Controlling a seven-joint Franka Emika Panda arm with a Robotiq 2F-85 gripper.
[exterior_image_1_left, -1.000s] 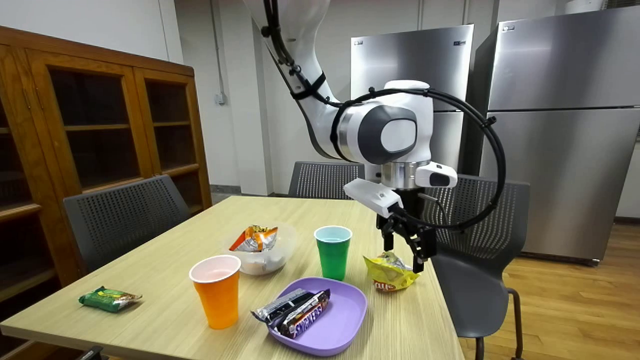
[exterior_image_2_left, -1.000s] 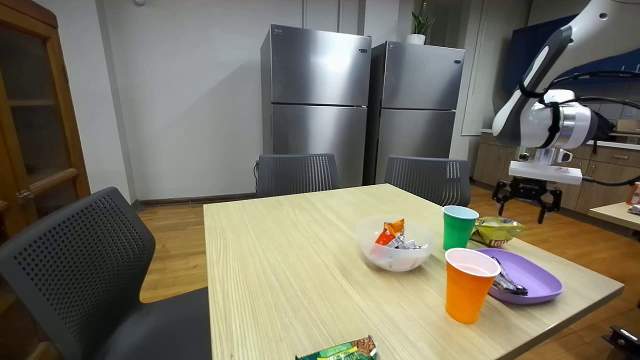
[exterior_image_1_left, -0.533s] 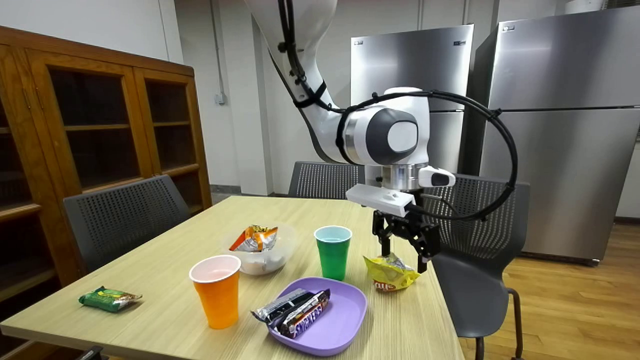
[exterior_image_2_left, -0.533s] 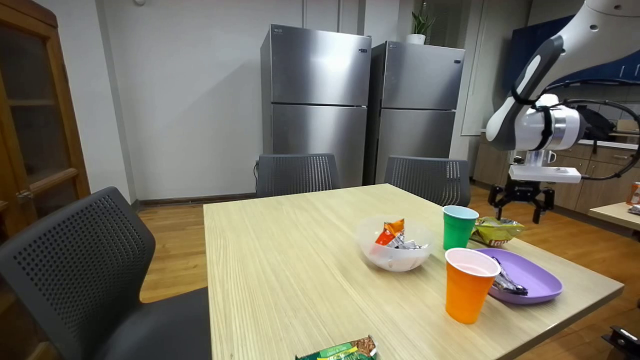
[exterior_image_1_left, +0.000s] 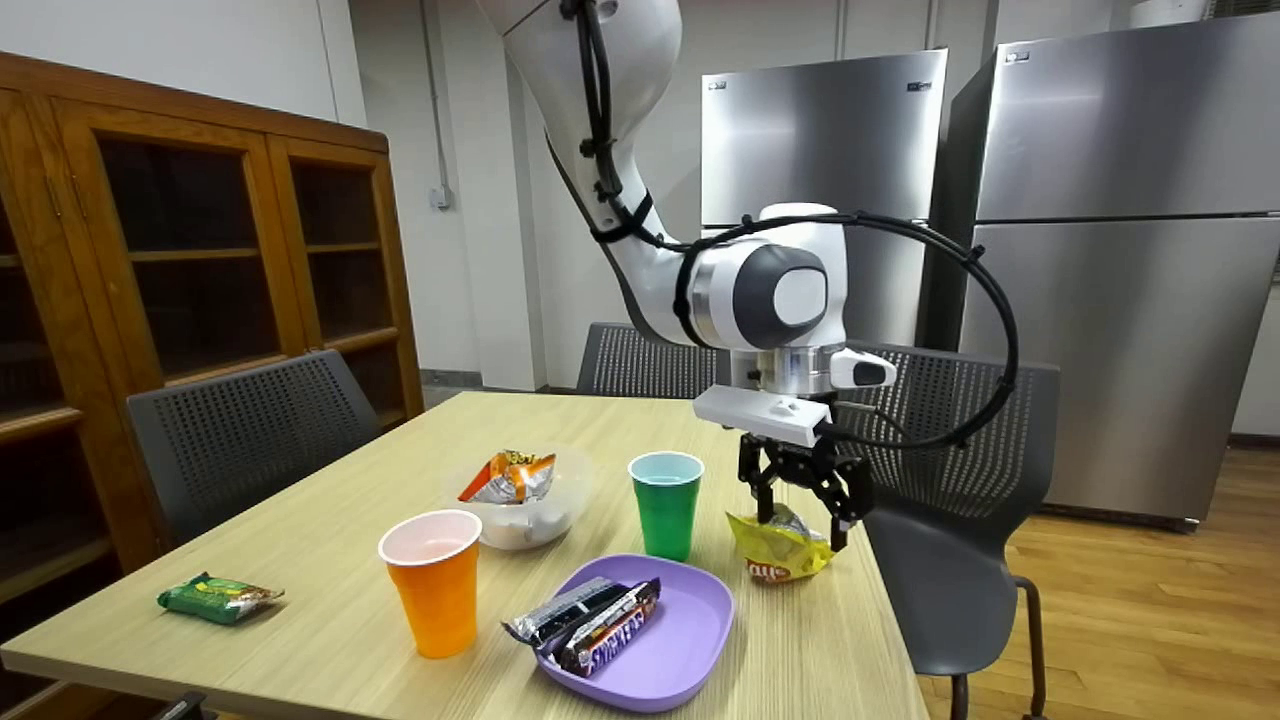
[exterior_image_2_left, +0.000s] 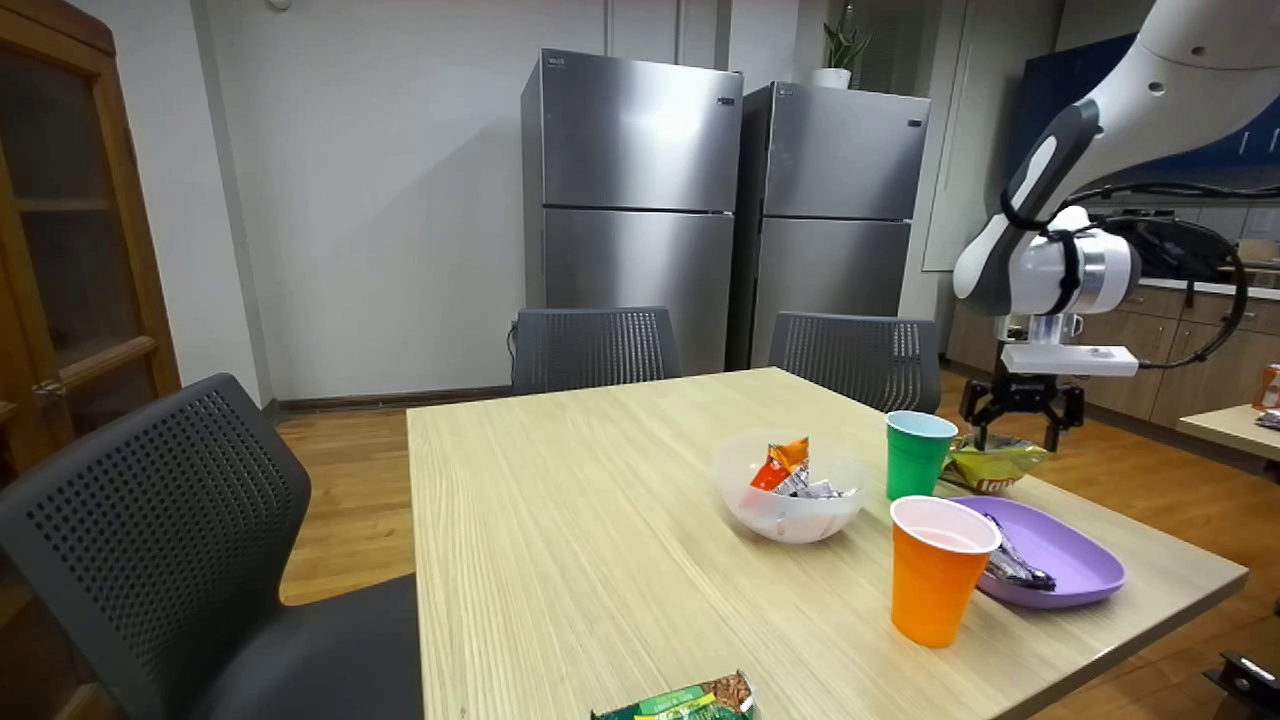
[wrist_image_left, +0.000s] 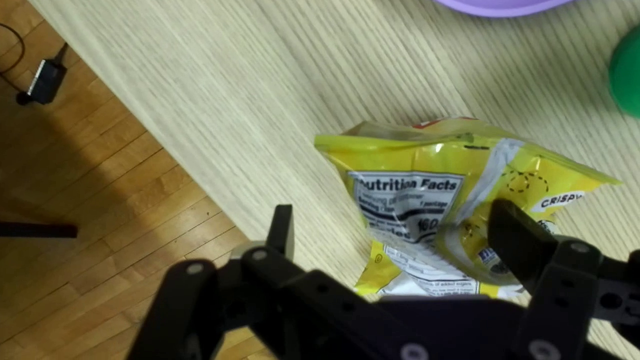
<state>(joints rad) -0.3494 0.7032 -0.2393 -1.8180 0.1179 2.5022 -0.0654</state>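
Note:
A crumpled yellow chip bag (exterior_image_1_left: 775, 560) lies on the table near its edge; it also shows in an exterior view (exterior_image_2_left: 1000, 465) and in the wrist view (wrist_image_left: 415, 157). My black gripper (exterior_image_1_left: 802, 530) points down at the bag, with its jaws wide apart. In the wrist view, the gripper (wrist_image_left: 392, 210) has its right finger over the bag's right part and its left finger over bare table left of the bag. Whether a finger touches the bag, I cannot tell. Part of the bag is hidden behind the gripper.
A green cup (exterior_image_1_left: 668, 515) and a purple plate (exterior_image_1_left: 690, 630) with a Snickers bar (exterior_image_1_left: 615, 635) and a dark wrapper (exterior_image_1_left: 575, 608) stand beside the bag. Farther off are an orange cup (exterior_image_1_left: 435, 595), a translucent bowl (exterior_image_1_left: 540, 525) with snack packs, and a green packet (exterior_image_1_left: 215, 598). Chairs surround the table.
My gripper has lowered and shifted slightly toward the bag, leftward in the second exterior view. The jaws stay open. The bag and the other things on the table have not visibly moved.

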